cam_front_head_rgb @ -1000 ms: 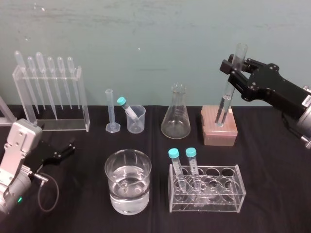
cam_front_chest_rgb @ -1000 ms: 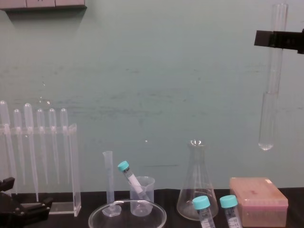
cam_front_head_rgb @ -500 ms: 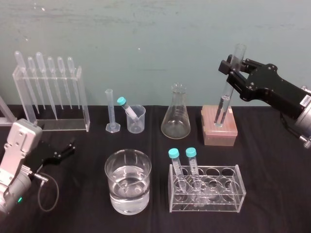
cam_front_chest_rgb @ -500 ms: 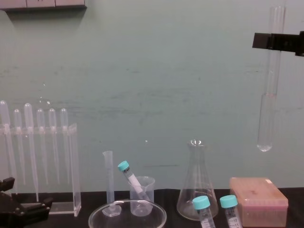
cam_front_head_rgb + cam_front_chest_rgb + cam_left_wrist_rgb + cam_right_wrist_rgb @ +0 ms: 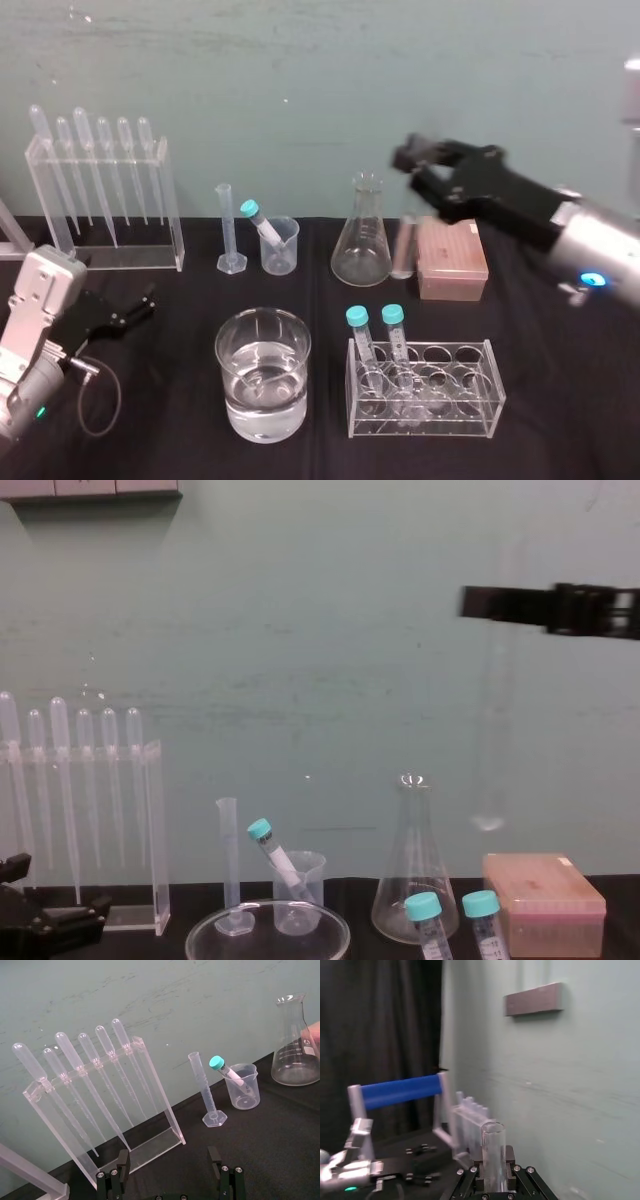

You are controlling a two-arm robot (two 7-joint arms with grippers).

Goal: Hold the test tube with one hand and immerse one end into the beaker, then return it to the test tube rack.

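In the head view the right gripper [image 5: 418, 170] hangs, blurred, above the gap between the conical flask [image 5: 360, 245] and the pink box [image 5: 452, 260]. The test tube [image 5: 404, 245] seems to hang from it as a pale upright streak just left of the box. The beaker [image 5: 280, 245] stands well apart to the left, nearer the front, with water in it. The left gripper [image 5: 135, 308] lies low over the black table [image 5: 560, 400] at the near left, in front of the pipette stand [image 5: 105, 200].

In the left wrist view the left gripper [image 5: 170, 1180] has its fingers spread wide, with nothing between them.

In the right wrist view the test tube's open rimmed top stands upright between the right gripper's fingers [image 5: 517, 1180], which clamp it.

In the chest view the test tube is a faint vertical smear. Its rounded end is above the pink box's top and to its left, near the flask's mouth and touching neither.
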